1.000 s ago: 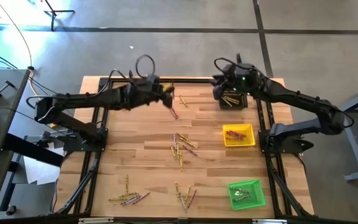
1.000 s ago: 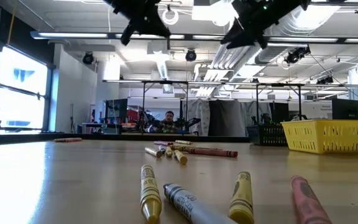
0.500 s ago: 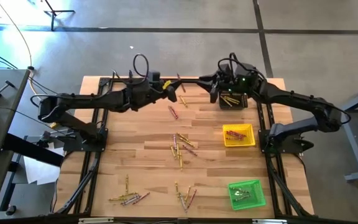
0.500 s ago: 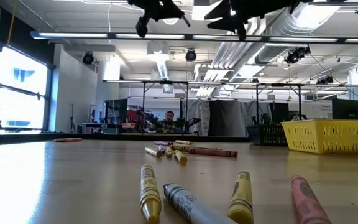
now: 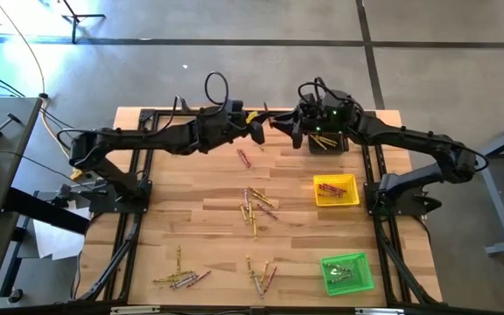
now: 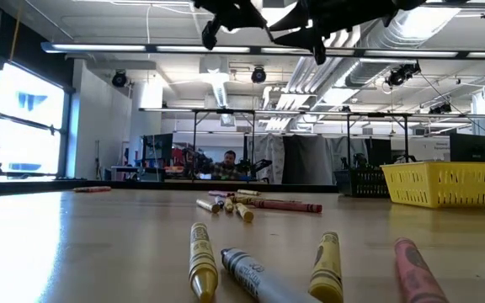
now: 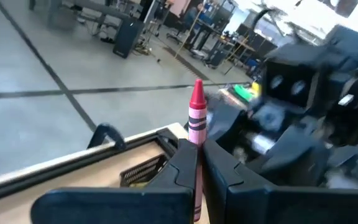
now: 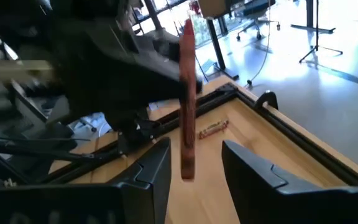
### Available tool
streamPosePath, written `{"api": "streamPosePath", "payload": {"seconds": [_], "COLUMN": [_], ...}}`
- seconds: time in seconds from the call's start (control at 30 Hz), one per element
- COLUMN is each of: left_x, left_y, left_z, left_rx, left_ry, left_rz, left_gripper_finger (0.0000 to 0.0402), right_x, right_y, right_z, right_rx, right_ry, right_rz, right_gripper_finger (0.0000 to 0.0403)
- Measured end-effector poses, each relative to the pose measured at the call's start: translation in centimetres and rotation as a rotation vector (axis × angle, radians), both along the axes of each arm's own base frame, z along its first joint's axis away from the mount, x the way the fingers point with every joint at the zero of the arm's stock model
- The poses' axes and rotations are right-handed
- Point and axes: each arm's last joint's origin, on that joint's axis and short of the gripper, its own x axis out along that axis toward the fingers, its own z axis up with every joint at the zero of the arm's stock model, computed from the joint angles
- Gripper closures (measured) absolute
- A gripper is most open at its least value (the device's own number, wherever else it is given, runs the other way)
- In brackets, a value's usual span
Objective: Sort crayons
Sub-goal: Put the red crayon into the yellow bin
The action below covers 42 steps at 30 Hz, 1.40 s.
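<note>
Handling, red crayon [image 7: 196, 118]: judge it light, stiff, brittle under side load; paper wrap gives fair friction, bare wax tip is slicker. Take it mid-shaft on the wrap, not at the tip.

Current state: left gripper [image 5: 257, 130] is clamped tight on the red crayon's mid-shaft, tip sticking out past the fingers. It hangs in the air at the table's far edge, just beside the black tray [image 5: 326, 141]. Right gripper [image 5: 280, 125] faces it, jaws part open w/ nothing held. In the right wrist view the crayon stands between those open fingers [image 8: 156, 168]; contact can't be confirmed. Looks like an arm-to-arm handoff. You'd want the right jaws closing on free wrap clear of the left fingers, w/ no twist, or the stick may snap.

Other crayons [image 5: 255, 208] lie loose mid-table, well apart from the black tray. More sit in the yellow tray [image 5: 336, 191] and green tray [image 5: 347, 272].

Labels: dark bands show on the wrap; no brand or text readable.
</note>
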Motion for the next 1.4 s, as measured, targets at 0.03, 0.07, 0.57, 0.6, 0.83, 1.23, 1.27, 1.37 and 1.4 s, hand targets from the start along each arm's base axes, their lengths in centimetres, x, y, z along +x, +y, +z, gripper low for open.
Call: {"api": "streamPosePath", "payload": {"seconds": [0.03,0.07,0.57,0.6,0.83,1.23,1.27,1.37,1.4], "left_x": [0.1,0.3,2.8,2.8,2.6,2.5,2.5,2.5,2.5], "left_y": [0.0,0.1,0.3,0.3,0.3,0.4,0.5,0.7,0.7], "left_z": [0.2,0.4,0.2,0.2,0.3,0.0,-0.1,-0.1,-0.1], "left_rx": [0.006,0.01,0.014,0.019,0.048,0.105,0.117,0.149,0.156], "left_ry": [0.002,0.004,0.063,0.066,0.081,0.153,0.167,0.19,0.193], "left_rz": [-0.001,-0.004,-0.093,-0.094,-0.065,-0.087,-0.089,-0.089,-0.09], "left_gripper_finger": [0.0401,0.0401,0.0401,0.0401,0.0382,0.03,0.0297,0.0294,0.0295], "right_x": [0.0,0.0,0.0,0.0,-0.3,-3.0,-3.8,-6.5,-7.4], "right_y": [0.0,0.0,0.0,0.0,-0.3,-2.2,-2.2,-1.9,-1.6], "right_z": [0.0,-0.1,-0.1,-0.1,-0.2,-0.5,-0.7,-1.8,-2.4], "right_rx": [0.002,0.002,0.002,0.003,0.001,0.013,0.005,0.028,0.071], "right_ry": [0.005,0.005,0.011,0.013,0.026,0.151,0.207,0.423,0.517], "right_rz": [0.0,0.0,0.0,-0.001,-0.008,-0.105,-0.107,-0.101,-0.094], "right_gripper_finger": [0.0273,0.0273,0.0294,0.0303,0.0389,0.039,0.039,0.039,0.039]}}
